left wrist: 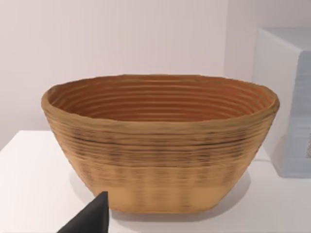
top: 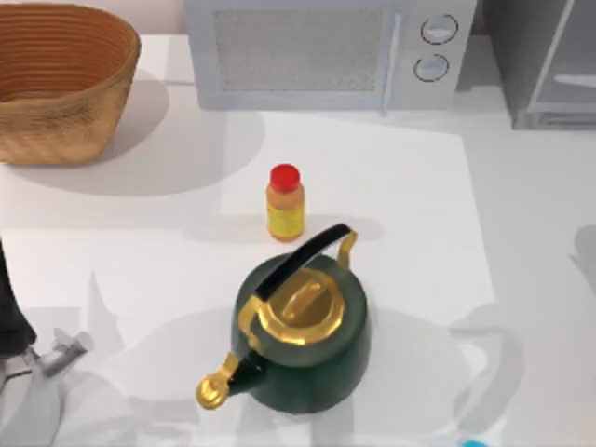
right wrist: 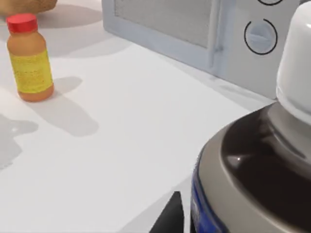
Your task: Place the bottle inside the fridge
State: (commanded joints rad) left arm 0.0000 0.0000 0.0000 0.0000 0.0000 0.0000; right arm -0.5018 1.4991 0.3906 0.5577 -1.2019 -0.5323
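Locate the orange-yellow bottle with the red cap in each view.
Top view: orange-yellow bottle stands mid-table, just behind the green kettle.
Left wrist view: not in it.
Right wrist view: the bottle is in the upper-left corner.
Shared landmark: the white microwave.

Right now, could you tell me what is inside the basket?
The left wrist view shows the basket's far inner wall, bare ribbed weave with nothing rising above the rim. Its floor is hidden behind the near wall, so I cannot rule out something small lying flat there.

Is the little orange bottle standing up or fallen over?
Standing up. The orange bottle rests on its base, red cap on top, beside the kettle.
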